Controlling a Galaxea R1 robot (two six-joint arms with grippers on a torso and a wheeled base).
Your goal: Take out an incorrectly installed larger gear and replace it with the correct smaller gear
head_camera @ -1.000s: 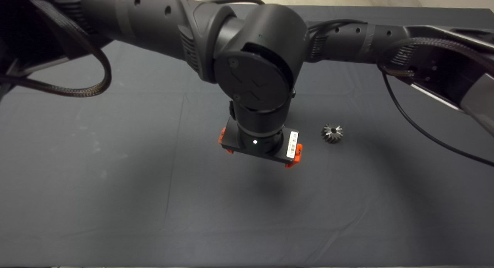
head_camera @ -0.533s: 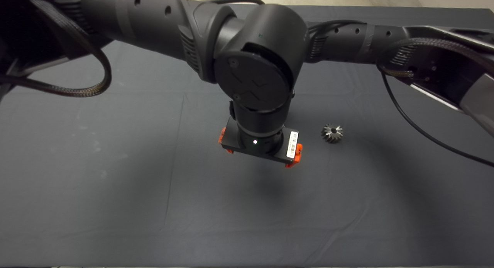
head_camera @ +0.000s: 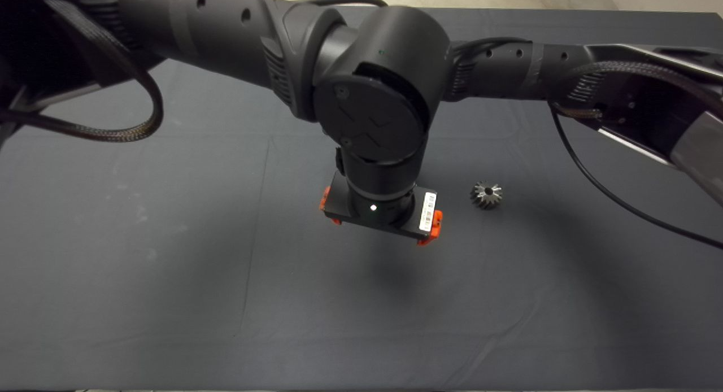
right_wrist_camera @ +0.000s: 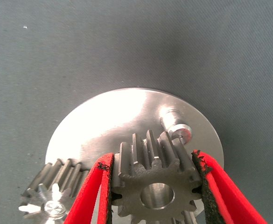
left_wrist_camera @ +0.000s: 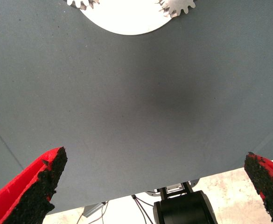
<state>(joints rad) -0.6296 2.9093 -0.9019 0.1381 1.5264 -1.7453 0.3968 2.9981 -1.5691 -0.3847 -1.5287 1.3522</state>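
The larger gear [head_camera: 486, 195], dark grey and cone-shaped, lies alone on the mat, right of my left gripper [head_camera: 381, 218]. That gripper points down, and its wrist view shows it open [left_wrist_camera: 155, 165] over bare mat. My right gripper [right_wrist_camera: 152, 158] is shut on the smaller gear [right_wrist_camera: 152, 186], a silver toothed wheel with a centre hole. It holds this gear just over a round silver plate [right_wrist_camera: 117, 121], close to a bare peg [right_wrist_camera: 176, 125]. Another small silver gear [right_wrist_camera: 50, 191] sits on the plate. In the head view the left arm hides the right gripper and the plate.
The dark mat [head_camera: 169, 268] covers the table. Both black arms cross above its far half, with cables hanging off them. In the left wrist view, the plate's edge [left_wrist_camera: 122, 18] and two small gears [left_wrist_camera: 82, 2] [left_wrist_camera: 178, 5] show beyond the open fingers.
The right arm's forearm has shifted slightly in the head view. The left arm and the larger gear have stayed where they were.
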